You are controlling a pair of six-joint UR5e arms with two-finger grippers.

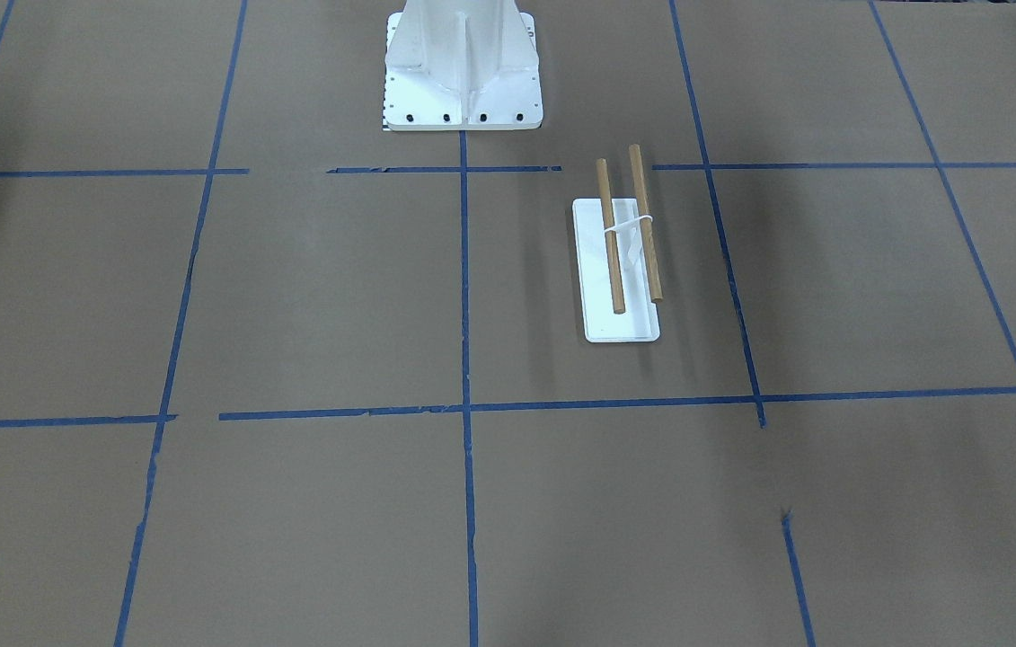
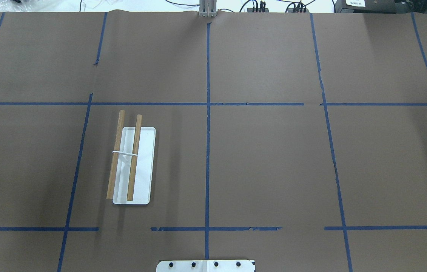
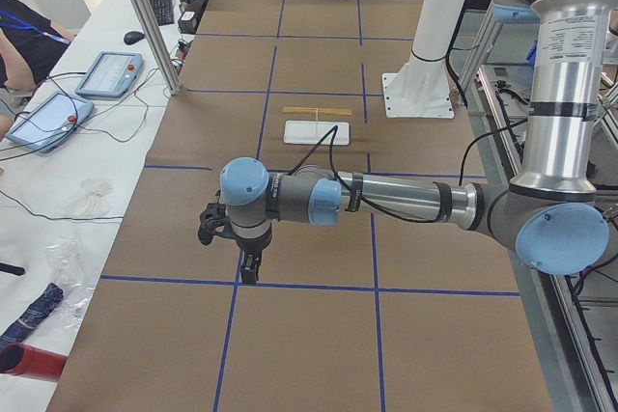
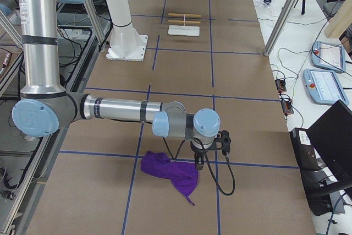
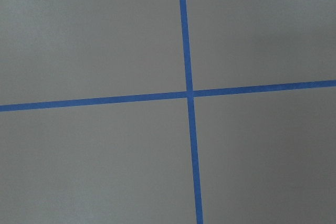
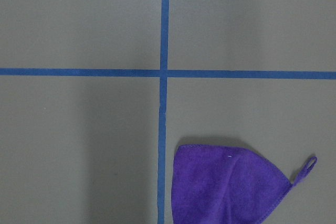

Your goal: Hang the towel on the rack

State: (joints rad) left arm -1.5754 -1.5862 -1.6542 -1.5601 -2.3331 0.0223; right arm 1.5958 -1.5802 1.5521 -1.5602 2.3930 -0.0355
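The rack (image 1: 620, 270) has a flat white base and two light-brown dowels joined by a white bracket. It stands on the robot's left half of the table, also in the overhead view (image 2: 134, 166) and both side views (image 3: 317, 127) (image 4: 184, 26). The purple towel (image 4: 168, 171) lies crumpled at the table's far right end and shows in the right wrist view (image 6: 231, 187). My right gripper (image 4: 199, 164) hangs just above the towel's edge, and I cannot tell if it is open or shut. My left gripper (image 3: 248, 272) hangs over bare table at the left end, far from the rack, state unclear.
The large white bolted pedestal (image 1: 463, 72) stands at the robot's side of the table, next to the rack. Blue tape lines (image 5: 189, 94) cross the brown paper. Operator tablets (image 3: 106, 74) and cables lie on the side bench beyond the table edge.
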